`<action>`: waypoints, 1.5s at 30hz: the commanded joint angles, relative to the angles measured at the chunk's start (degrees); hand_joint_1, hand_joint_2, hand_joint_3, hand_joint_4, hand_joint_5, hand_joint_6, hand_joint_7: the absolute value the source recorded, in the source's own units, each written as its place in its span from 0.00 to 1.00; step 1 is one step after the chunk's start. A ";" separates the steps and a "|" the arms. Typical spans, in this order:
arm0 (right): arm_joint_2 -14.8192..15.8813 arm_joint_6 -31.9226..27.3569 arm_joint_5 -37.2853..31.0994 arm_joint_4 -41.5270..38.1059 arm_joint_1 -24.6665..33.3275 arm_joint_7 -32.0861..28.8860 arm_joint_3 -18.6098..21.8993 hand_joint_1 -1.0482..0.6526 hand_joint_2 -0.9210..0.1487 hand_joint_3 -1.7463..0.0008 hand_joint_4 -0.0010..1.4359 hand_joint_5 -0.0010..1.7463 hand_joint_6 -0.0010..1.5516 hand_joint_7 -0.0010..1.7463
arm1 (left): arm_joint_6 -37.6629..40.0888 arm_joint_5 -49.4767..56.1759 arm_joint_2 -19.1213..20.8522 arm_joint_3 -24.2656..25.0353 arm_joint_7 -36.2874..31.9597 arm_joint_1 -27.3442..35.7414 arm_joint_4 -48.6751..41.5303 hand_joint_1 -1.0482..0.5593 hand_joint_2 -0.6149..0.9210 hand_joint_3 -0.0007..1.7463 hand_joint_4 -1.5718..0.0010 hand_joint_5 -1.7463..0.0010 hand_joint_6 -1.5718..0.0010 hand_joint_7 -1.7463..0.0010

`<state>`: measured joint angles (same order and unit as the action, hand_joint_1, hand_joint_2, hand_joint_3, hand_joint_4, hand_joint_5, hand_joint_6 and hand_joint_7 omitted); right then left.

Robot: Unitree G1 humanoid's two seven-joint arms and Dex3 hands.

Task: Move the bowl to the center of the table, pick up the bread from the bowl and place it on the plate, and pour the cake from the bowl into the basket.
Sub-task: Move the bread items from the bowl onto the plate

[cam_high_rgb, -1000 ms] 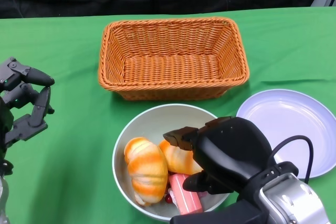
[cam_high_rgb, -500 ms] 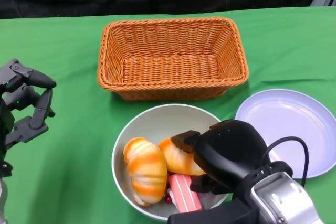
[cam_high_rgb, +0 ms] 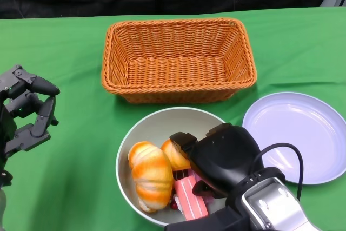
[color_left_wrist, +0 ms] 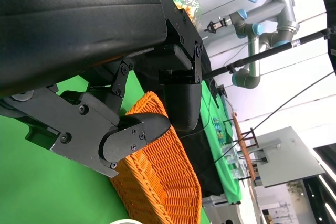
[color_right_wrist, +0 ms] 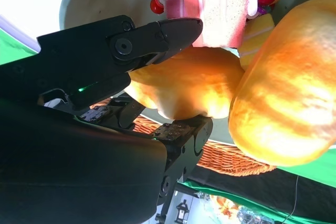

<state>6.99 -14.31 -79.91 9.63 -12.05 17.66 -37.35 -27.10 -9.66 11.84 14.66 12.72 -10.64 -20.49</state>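
Now the right hand (cam_high_rgb: pixel 216 158) is down inside the bowl (cam_high_rgb: pixel 157 123), its fingers (color_right_wrist: pixel 157 38) open on either side of a bread roll (cam_high_rgb: pixel 174 154), not yet gripping it. A second, larger roll (cam_high_rgb: pixel 150 174) lies at the bowl's 9 o'clock side, with the pink cake (cam_high_rgb: pixel 188 198) toward 6. Bowl sits near table centre; basket (cam_high_rgb: pixel 178 60) at its 12 o'clock, plate (cam_high_rgb: pixel 297 128) at 3. Left hand (cam_high_rgb: pixel 27 114) hovers well off at 9 o'clock, fingers closed, holding nothing.

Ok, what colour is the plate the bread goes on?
Pale lavender, plain with no pattern; the plate shows best in the head view.
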 commanded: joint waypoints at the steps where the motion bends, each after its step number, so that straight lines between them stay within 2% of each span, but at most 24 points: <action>1: -0.64 -0.24 0.81 -2.02 -0.36 -2.43 0.40 0.19 0.01 0.93 0.47 0.05 0.30 0.01 | -0.39 -0.06 1.18 0.20 0.35 0.33 0.04 0.51 0.82 0.51 0.52 0.01 0.57 0.17; 3: -1.08 -0.02 2.49 -2.93 -0.21 -4.70 0.94 0.24 0.02 0.96 0.55 0.09 0.35 0.02 | -0.55 0.04 1.25 0.22 0.39 0.27 -0.25 0.51 0.83 0.50 0.52 0.01 0.57 0.17; 5: -1.02 0.30 3.69 -3.41 -0.25 -5.79 1.17 0.26 0.02 0.98 0.58 0.11 0.37 0.02 | -0.61 0.11 1.31 0.22 0.40 0.24 -0.37 0.51 0.83 0.50 0.53 0.00 0.58 0.16; 6: -0.95 0.63 4.60 -3.76 -0.30 -6.43 1.38 0.29 0.03 0.99 0.62 0.15 0.42 0.04 | -0.64 0.10 1.35 0.21 0.48 0.22 -0.46 0.50 0.83 0.50 0.53 0.00 0.58 0.16; 7: -0.83 1.51 6.13 -4.45 -0.35 -8.02 1.83 0.33 0.04 0.99 0.62 0.30 0.50 0.05 | -0.37 0.03 1.36 0.16 0.55 0.26 -0.32 0.50 0.83 0.50 0.52 0.00 0.58 0.16; 8: -0.72 2.17 7.25 -4.97 -0.41 -9.24 2.14 0.37 0.04 1.00 0.57 0.47 0.55 0.07 | -0.16 -0.04 1.37 0.13 0.61 0.29 -0.20 0.50 0.83 0.50 0.52 0.00 0.58 0.16; 10: -0.45 3.73 9.58 -6.69 -0.73 -12.46 2.79 0.41 0.04 1.00 0.52 0.66 0.60 0.10 | 0.06 -0.27 1.32 0.10 0.76 0.31 -0.14 0.50 0.83 0.50 0.52 0.00 0.58 0.15; 13: -0.14 5.59 12.10 -9.38 -1.50 -16.43 3.35 0.45 0.04 1.00 0.50 0.78 0.65 0.12 | 0.16 -0.45 1.30 0.12 0.89 0.33 -0.23 0.51 0.83 0.50 0.52 0.00 0.58 0.15; 15: 0.15 6.88 13.57 -11.37 -2.25 -18.55 3.64 0.46 0.04 1.00 0.49 0.81 0.68 0.14 | 0.29 -0.41 1.20 0.14 0.77 0.39 -0.09 0.51 0.83 0.50 0.52 0.00 0.58 0.15; 16: 0.35 7.42 14.10 -12.29 -2.67 -19.40 3.69 0.45 0.04 1.00 0.49 0.81 0.69 0.15 | 0.25 -0.25 1.19 0.14 0.65 0.40 -0.08 0.51 0.83 0.50 0.52 0.00 0.58 0.15; 19: 0.94 8.05 14.49 -13.85 -3.63 -20.74 3.42 0.43 0.03 1.00 0.55 0.71 0.73 0.08 | -0.21 0.11 1.36 0.07 0.70 0.37 -0.36 0.51 0.83 0.52 0.52 0.00 0.58 0.14; 21: 1.27 8.22 14.50 -14.26 -3.98 -20.90 3.24 0.42 0.02 1.00 0.56 0.68 0.74 0.05 | -0.25 0.07 1.40 0.07 0.78 0.35 -0.44 0.51 0.82 0.52 0.52 0.00 0.58 0.14; 23: 1.46 8.78 14.90 -14.84 -4.20 -21.63 3.26 0.42 0.02 1.00 0.54 0.70 0.74 0.04 | -0.48 -0.04 1.40 0.09 0.94 0.23 -0.76 0.50 0.82 0.52 0.52 0.00 0.58 0.14; 27: 1.65 9.80 15.84 -15.77 -4.56 -23.00 3.41 0.42 0.02 1.00 0.46 0.80 0.76 0.02 | -0.52 -0.11 1.31 0.08 0.85 0.08 -0.92 0.50 0.82 0.53 0.51 0.00 0.58 0.14; 32: 1.53 10.85 17.82 -14.99 -4.49 -24.17 4.13 0.42 0.02 1.00 0.46 0.81 0.77 0.01 | -0.64 -0.26 1.30 0.09 0.98 -0.14 -1.52 0.51 0.81 0.53 0.51 0.00 0.58 0.14; 37: 1.62 11.21 21.28 -11.49 -3.82 -22.10 5.42 0.42 0.00 0.99 0.44 0.81 0.77 0.01 | -1.02 -0.29 1.20 -0.01 1.22 -0.27 -1.75 0.51 0.81 0.54 0.51 0.00 0.57 0.15; 38: 1.56 11.10 22.52 -9.31 -3.37 -21.08 6.13 0.42 0.00 0.99 0.45 0.79 0.77 0.01 | -1.00 -0.15 1.14 -0.01 1.04 -0.37 -1.97 0.51 0.81 0.54 0.51 0.00 0.57 0.15; 41: 1.13 10.43 26.33 -2.87 -1.85 -17.70 8.38 0.43 0.01 1.00 0.53 0.63 0.77 0.00 | -1.09 0.20 0.96 -0.11 0.57 -0.66 -2.46 0.51 0.81 0.54 0.51 0.00 0.57 0.15; 44: 1.12 9.95 28.69 1.27 -0.72 -15.30 9.76 0.43 0.00 1.00 0.55 0.59 0.76 0.00 | -1.67 0.56 0.92 -0.16 0.26 -0.87 -3.00 0.51 0.81 0.54 0.51 0.00 0.57 0.15; 45: 1.23 10.04 29.53 2.63 -0.32 -14.79 10.29 0.44 0.00 0.99 0.56 0.61 0.76 0.00 | -1.97 0.70 0.88 -0.17 0.15 -0.95 -3.26 0.51 0.81 0.54 0.51 0.00 0.57 0.15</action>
<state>7.84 -3.95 -51.79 10.26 -13.24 1.95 -28.31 -27.97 -9.23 12.03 14.18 13.51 -10.91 -23.03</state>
